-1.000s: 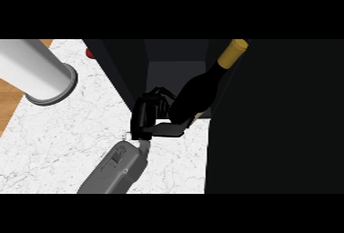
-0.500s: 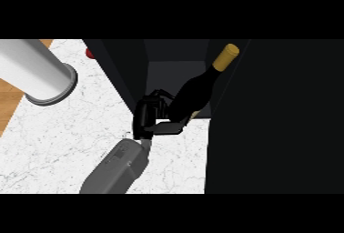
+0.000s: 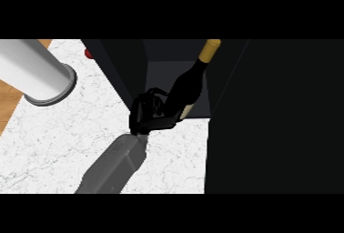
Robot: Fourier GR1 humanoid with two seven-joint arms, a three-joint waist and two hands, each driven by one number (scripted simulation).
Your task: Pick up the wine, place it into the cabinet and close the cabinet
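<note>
wine: the dark bottle [image 3: 186, 88] is held at the front of the open cabinet [image 3: 128, 68], its bottom end at the front edge.
pointing: it is leaning, its long side running up and a bit right, gold top [image 3: 209, 50] pointing into the back.
hand: one hand [image 3: 149, 116] is curling round the bottom of the wine; i cannot tell which arm it is.
counter: the white marble counter [image 3: 60, 136] is lying under the grey forearm [image 3: 114, 166].
other: a grey tube [image 3: 33, 68] is showing at the upper left.
</note>
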